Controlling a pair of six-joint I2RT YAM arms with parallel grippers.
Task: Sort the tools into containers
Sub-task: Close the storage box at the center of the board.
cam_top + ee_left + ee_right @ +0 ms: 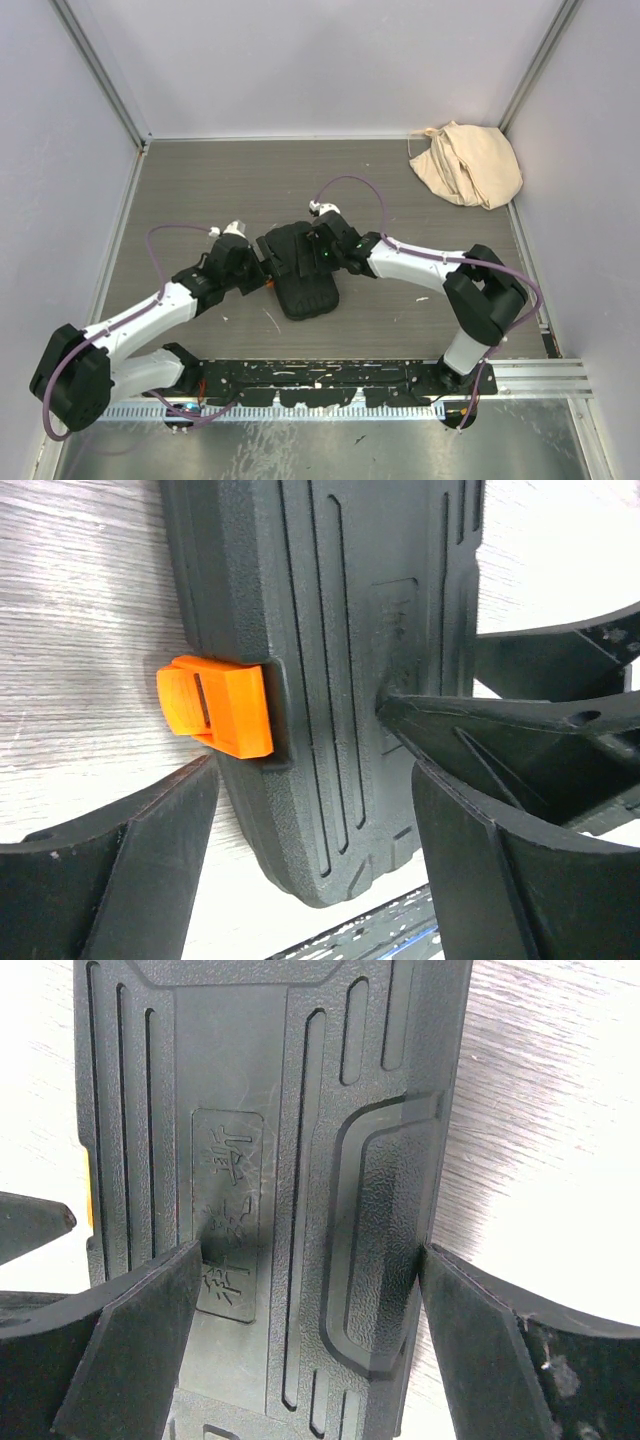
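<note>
The black ribbed tool case (300,285) lies closed in the middle of the table. Its orange latch (215,705) sticks out of the left side. My left gripper (258,272) is open beside the latch side, and its fingers straddle the case's left edge. My right gripper (322,252) is open over the case's far right part. In the right wrist view (310,1340) one finger (140,1350) lies on the lid (270,1110) by the embossed label. The other finger (490,1350) touches the case's right edge. No loose tools show.
A beige cloth bag (465,163) lies crumpled in the far right corner. White walls close in the table on three sides. A black mounting rail (330,380) runs along the near edge. The right gripper's finger (520,730) reaches across the lid in the left wrist view.
</note>
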